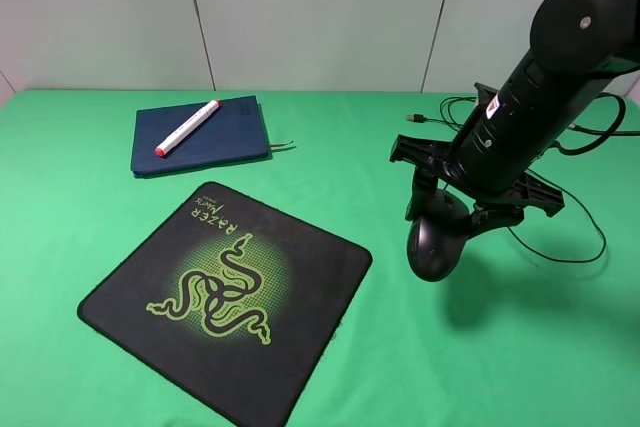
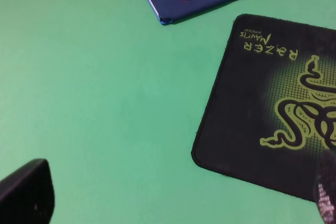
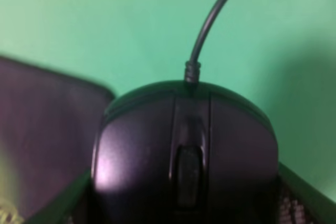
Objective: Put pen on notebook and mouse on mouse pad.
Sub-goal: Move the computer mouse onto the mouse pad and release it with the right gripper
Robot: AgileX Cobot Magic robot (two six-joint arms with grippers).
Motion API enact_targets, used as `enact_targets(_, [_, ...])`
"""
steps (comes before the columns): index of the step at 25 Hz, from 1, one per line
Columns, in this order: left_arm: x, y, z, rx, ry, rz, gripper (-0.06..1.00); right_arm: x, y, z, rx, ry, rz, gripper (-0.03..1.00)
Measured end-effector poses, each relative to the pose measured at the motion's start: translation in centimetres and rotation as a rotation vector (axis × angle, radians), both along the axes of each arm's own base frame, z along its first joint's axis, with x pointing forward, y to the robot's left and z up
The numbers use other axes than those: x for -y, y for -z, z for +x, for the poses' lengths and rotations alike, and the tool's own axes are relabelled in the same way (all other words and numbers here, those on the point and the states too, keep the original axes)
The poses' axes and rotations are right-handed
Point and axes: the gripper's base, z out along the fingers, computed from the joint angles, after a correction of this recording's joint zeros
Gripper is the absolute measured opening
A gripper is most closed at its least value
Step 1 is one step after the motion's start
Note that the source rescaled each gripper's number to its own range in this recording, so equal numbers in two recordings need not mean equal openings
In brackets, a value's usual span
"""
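The right gripper (image 1: 450, 215) is clamped on the mouse (image 1: 433, 242), held off the table just right of the pad (image 1: 150, 287); its cable (image 3: 210, 19) trails away. The pad reads "RAZER" and "Mantis" by a green snake logo. Beyond the pad, the pen (image 1: 187, 127) lies on the notebook (image 1: 235, 137). The left gripper (image 2: 173, 199) hangs beside the pad, fingers spread and empty.

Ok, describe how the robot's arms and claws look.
The right arm is black: a rounded joint housing and a cylindrical forearm bearing a small white-and-red sticker. The right claw is black too, on a wide crossbar. Of the left claw only two black fingers show.
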Motion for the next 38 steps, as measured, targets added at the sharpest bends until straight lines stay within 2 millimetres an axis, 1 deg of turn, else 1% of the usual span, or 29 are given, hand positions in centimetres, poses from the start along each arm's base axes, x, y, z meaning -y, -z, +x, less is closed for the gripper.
enact_targets(2, [0.0, 0.0, 0.0, 0.0, 0.0, 0.0, 1.0, -0.7, -0.3, -0.2, 0.0, -0.027, 0.02, 0.01])
enact_targets(5, [0.0, 0.0, 0.0, 0.0, 0.0, 0.0, 1.0, -2.4, -1.0, -0.6, 0.021, -0.074, 0.039, 0.01])
enact_targets(8, [0.0, 0.0, 0.0, 0.0, 0.0, 0.0, 1.0, -4.6, -1.6, -1.0, 0.032, -0.106, 0.052, 0.01])
enact_targets(11, [0.0, 0.0, 0.0, 0.0, 0.0, 0.0, 1.0, -6.9, -1.7, -1.1, 0.035, -0.134, 0.054, 0.01])
enact_targets(15, [0.0, 0.0, 0.0, 0.0, 0.0, 0.0, 1.0, -10.9, -1.2, -0.9, 0.035, -0.198, 0.049, 0.01])
enact_targets(18, [0.0, 0.0, 0.0, 0.0, 0.0, 0.0, 1.0, -13.9, -0.3, -0.8, 0.018, -0.244, 0.035, 0.01])
enact_targets(21, [0.1, 0.0, 0.0, 0.0, 0.003, -0.005, 1.0, -16.8, 0.9, -1.0, 0.011, -0.304, 0.016, 0.01])
enact_targets(22, [0.0, 0.0, 0.0, 0.0, 0.0, 0.0, 1.0, -17.6, 1.1, -1.0, 0.013, -0.318, 0.013, 0.01])
enact_targets(25, [0.0, 0.0, 0.0, 0.0, 0.0, 0.0, 1.0, -19.7, 2.8, -1.1, -0.002, -0.352, -0.003, 0.01])
enact_targets(28, [0.1, 0.0, 0.0, 0.0, 0.003, -0.005, 1.0, -20.7, 4.3, -0.8, -0.022, -0.36, -0.019, 0.01])
enact_targets(31, [0.1, 0.0, 0.0, 0.0, 0.003, -0.005, 1.0, -21.0, 5.5, -0.6, -0.035, -0.359, -0.032, 0.01])
enact_targets(38, [0.0, 0.0, 0.0, 0.0, 0.0, 0.0, 1.0, -21.2, 5.9, -0.4, -0.012, -0.353, -0.019, 0.01])
